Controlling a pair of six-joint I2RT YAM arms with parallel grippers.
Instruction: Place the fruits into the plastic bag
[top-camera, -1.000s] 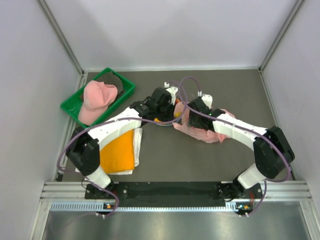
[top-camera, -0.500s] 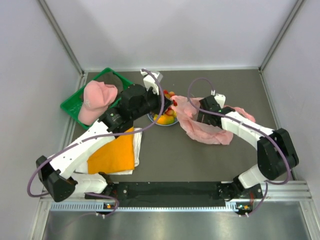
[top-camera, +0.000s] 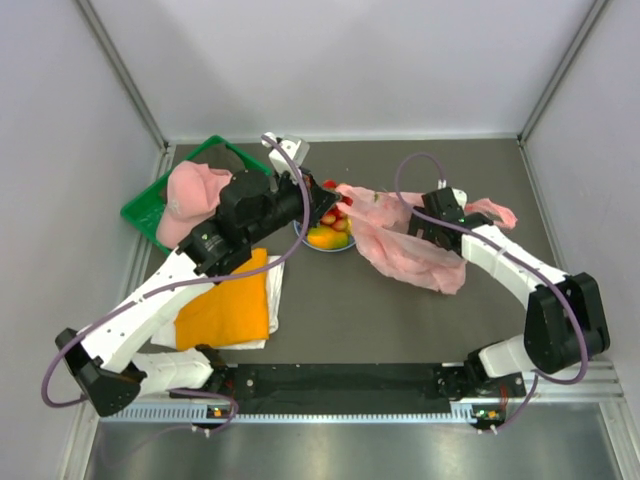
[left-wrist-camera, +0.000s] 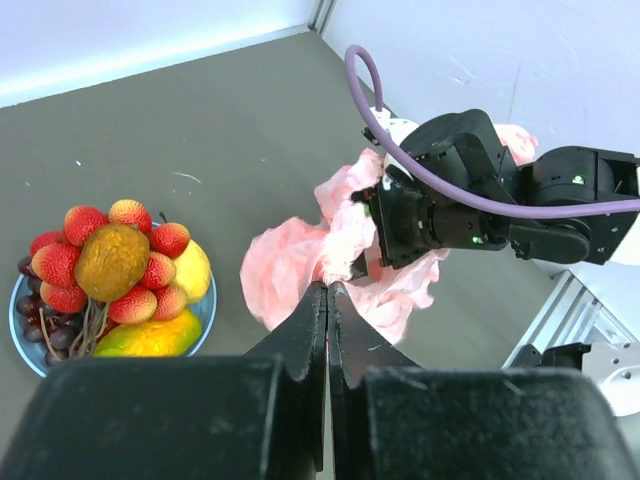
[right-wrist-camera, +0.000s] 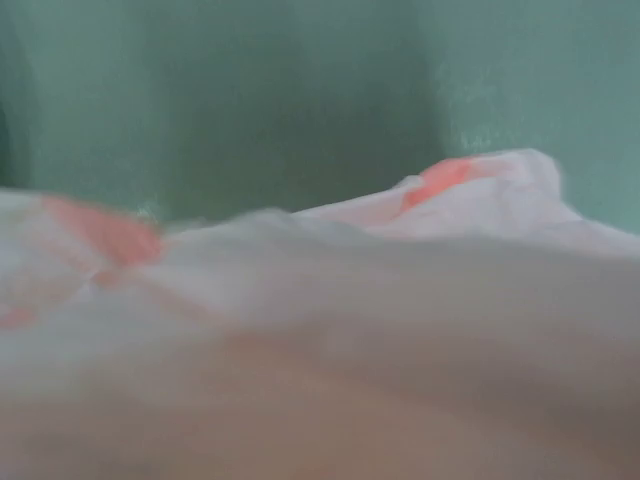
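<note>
Bag-opening step, we judge: left gripper (left-wrist-camera: 327, 290) clenched at the edge of the crinkly translucent pink plastic bag (left-wrist-camera: 290, 262), right gripper (top-camera: 432, 222) wide open, small toy fruits (left-wrist-camera: 115, 272) heaped on the light-blue round plate (left-wrist-camera: 206, 317) alongside; next needs the mouth spread.

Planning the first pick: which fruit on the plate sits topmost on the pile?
The brown kiwi, the only brown one, resting on top of the red fruits at the pile's middle.
</note>
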